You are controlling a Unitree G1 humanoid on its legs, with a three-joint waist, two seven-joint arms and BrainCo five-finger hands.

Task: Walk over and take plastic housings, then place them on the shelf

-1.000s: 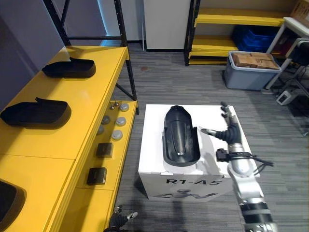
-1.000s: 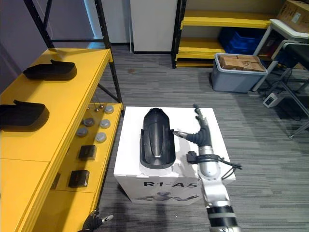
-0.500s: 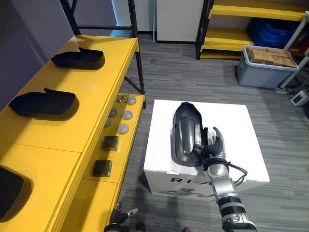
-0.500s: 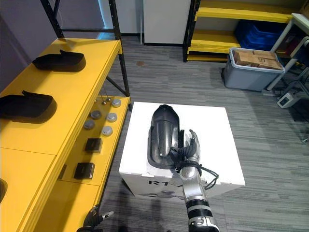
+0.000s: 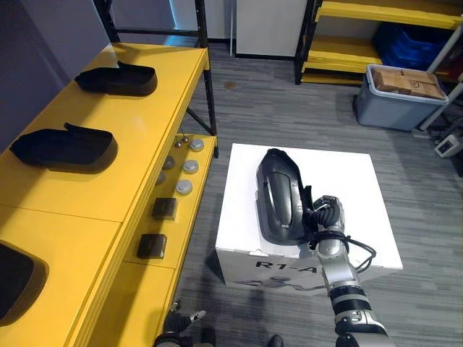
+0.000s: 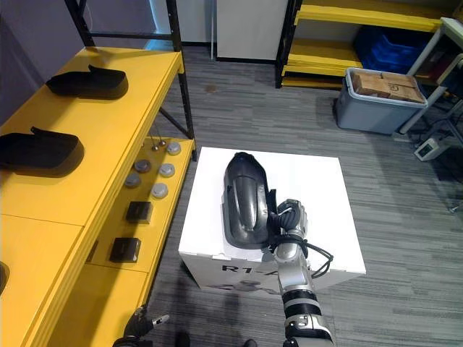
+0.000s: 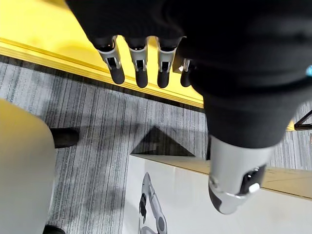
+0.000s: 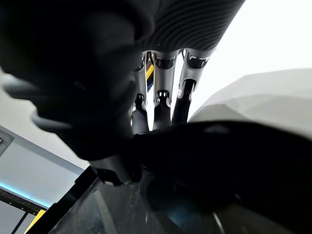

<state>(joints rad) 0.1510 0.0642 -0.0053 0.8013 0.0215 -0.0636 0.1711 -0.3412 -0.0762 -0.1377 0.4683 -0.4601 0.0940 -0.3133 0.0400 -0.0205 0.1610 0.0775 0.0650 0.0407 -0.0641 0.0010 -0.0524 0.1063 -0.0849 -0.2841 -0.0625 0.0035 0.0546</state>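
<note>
A long black plastic housing lies hollow side up on a white box. My right hand is at the housing's near right rim. Its fingers are curled over that rim and the thumb is tucked beneath, so the hand is closing on the housing. Low beside the shelf hangs my left hand, idle, its fingers straight and holding nothing. Three more black housings rest on the yellow shelf top to the left.
A lower yellow ledge carries round discs and two black blocks. A black rack post stands between the shelf and the box. A grey bin with a cardboard box sits at the back right by another yellow rack.
My right hand moved from open beside the housing onto its near right rim and curled its fingers round it. The view has shifted a little. The left hand stays as it was.
</note>
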